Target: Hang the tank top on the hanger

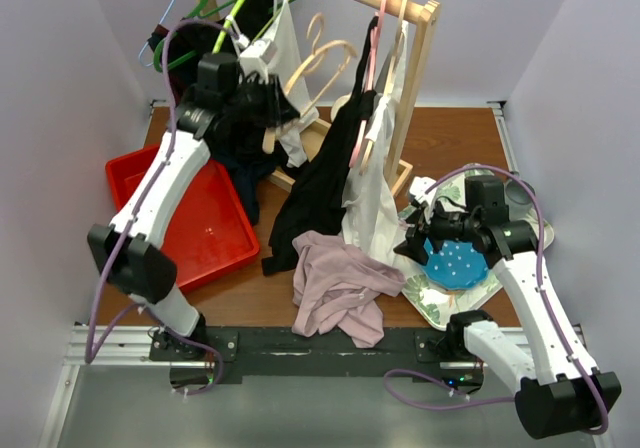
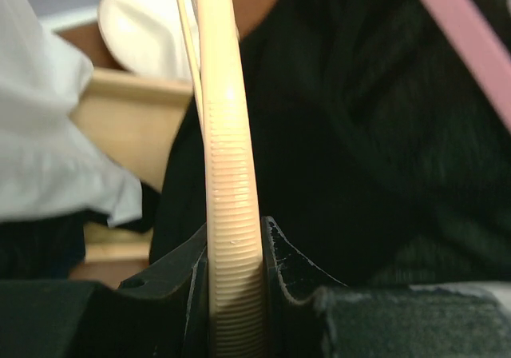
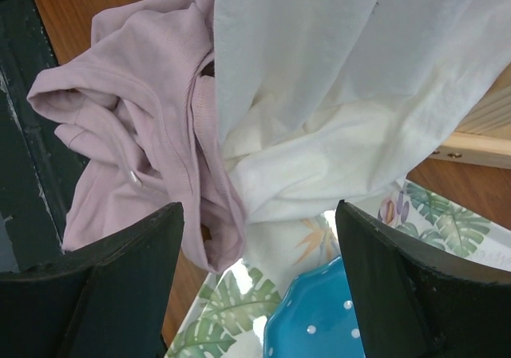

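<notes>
the tank top [image 1: 335, 290] is seen as a crumpled dusty-mauve heap of thin fabric at the near edge of the wooden table [image 1: 470, 138], between the arms and partly overlapped by the hem of a white garment [image 3: 319, 94]. the hanger [image 2: 230, 174], pale and finely ribbed, is clamped in the left gripper [image 2: 235, 242]. the right gripper [image 3: 257, 210] is held wide apart and empty, just beside the heap.

We identify the left arm [image 1: 160, 183] and right arm [image 1: 540, 303] by white link shells, black joint housings, matte black fingers [image 3: 120, 286] and a looping purple cable [image 1: 95, 308].
</notes>
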